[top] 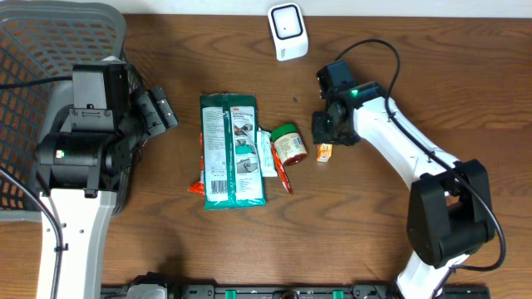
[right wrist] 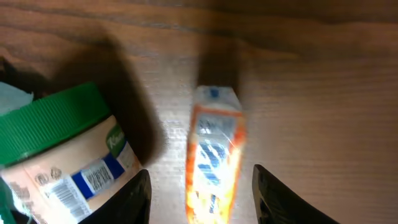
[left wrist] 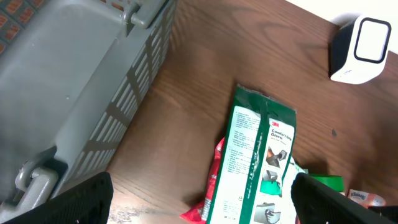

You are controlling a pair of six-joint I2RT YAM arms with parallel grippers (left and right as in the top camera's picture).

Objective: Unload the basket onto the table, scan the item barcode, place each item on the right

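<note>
Fingers (right wrist: 132,199) of the right gripper (right wrist: 202,190) are set apart astride the small orange packet (right wrist: 214,155), which is not yet clasped. It lies on the table beside the green-lidded jar (right wrist: 62,149), probably to be lifted toward the white scanner (top: 288,31). The left gripper (left wrist: 205,202) is held wide and empty. "3M Comfort Grip Gloves" is read on the green pack (left wrist: 258,162).

- the orange box (right wrist: 214,155) is blurred, its print unreadable, its lower end cut off by the bottom edge;
- the green-lidded jar (right wrist: 68,155) runs off the left edge;
- the red packet (top: 196,188) lies mostly hidden under the green packet (top: 233,149).
</note>
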